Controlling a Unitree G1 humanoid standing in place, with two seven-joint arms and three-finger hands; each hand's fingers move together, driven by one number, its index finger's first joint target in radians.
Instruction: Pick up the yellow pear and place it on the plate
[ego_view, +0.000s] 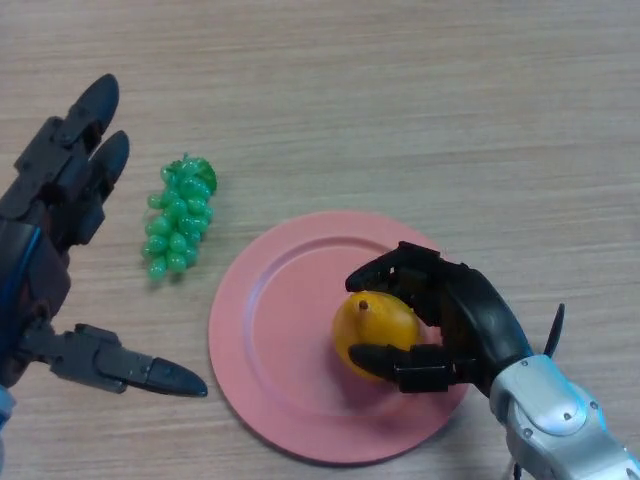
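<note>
The right hand (455, 325) reaches in from the lower right corner, its silver forearm angled up toward the middle of the pink plate (270, 330). Its fingers curl over the top of the yellow pear (375, 330) and its thumb closes under the near side, so the hand is grasping the fruit. The pear sits just left of the palm, over the plate's right half; whether it rests on the plate or hangs just above it cannot be told. Its stem end points up and slightly away from the robot, toward the fingertips, and its long axis leans that way.

The left hand (55, 230) hovers at the left edge, fingers straight and spread, holding nothing. A bunch of green grapes (180, 215) lies just right of its fingers, well left of the right hand.
</note>
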